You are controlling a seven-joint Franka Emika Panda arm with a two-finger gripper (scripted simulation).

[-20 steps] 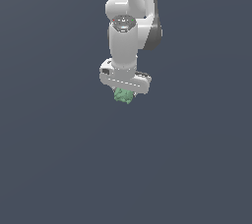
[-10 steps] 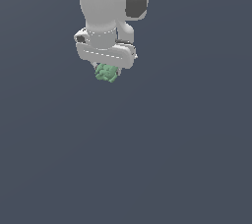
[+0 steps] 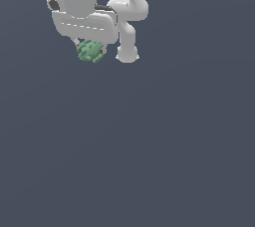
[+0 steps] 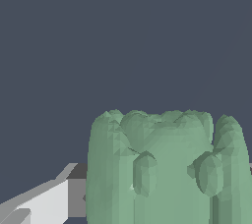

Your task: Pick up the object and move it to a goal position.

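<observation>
Exterior view: upper left of the frame, my white fingers (image 3: pixel 91 47) pinch the small light-green ridged lump (image 3: pixel 90 51), holding it against the plain blue-grey background

Wrist view: the lump (image 4: pixel 167 169) fills the lower right, one finger (image 4: pixel 44 203) beside it, so the grip looks secure

The ridged lump (image 3: pixel 90 51) between the jaws is showing light green, with darker green shading in its grooves. The gripper (image 3: pixel 88 47) above it is showing white with dark grey patches; in the wrist view, one finger (image 4: pixel 47 203) is showing white with a grey pad. Everything behind is showing flat slate blue-grey.
</observation>
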